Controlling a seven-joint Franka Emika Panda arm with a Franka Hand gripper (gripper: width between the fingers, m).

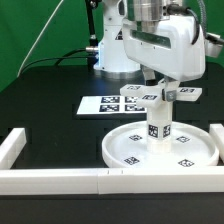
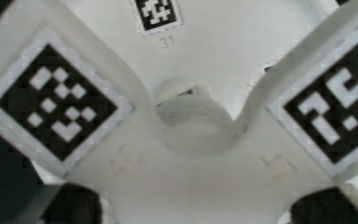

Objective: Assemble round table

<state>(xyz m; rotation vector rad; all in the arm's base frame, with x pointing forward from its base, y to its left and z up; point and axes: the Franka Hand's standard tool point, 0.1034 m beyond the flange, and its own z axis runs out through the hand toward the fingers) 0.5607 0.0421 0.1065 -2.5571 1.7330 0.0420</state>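
A: While the parts are logged, where does each one stand?

B: Item one, round tabletop (image 1: 160, 147): large flat white disc with a raised rim, lying on the black table (image 1: 45, 110) against the white border rail (image 1: 80, 180). Item two, leg (image 1: 160, 125): short white cylinder, upright at the disc's middle, tagged on its side. Item three, cross-shaped base (image 1: 163, 95): white, tagged on its arms, sitting on top of the leg, directly under the gripper (image 1: 162, 84). The marker board (image 1: 110, 103) lies just behind, toward the exterior view's left.

A: Handling notes?

B: Judged from looks only: rigid moulded plastic, light, smooth and likely a little slippery. Nothing soft or brittle-looking. The base would best be taken across one arm or at its hub (image 2: 194, 110), where flat sides give the pads something to bear on. The leg stack looks tall and narrow, so a sideways push could tip it.

A: State of the fingers?

B: The wrist view shows two tagged arms of the base spreading from the hub, filling the frame, with dark fingertips (image 2: 73, 208) at the edge on either side of one arm. They appear parted to about that arm's width. Whether they actually press the plastic or merely flank it cannot be told from either view.

A: Progress?

B: Probably the last joining step, base onto leg.
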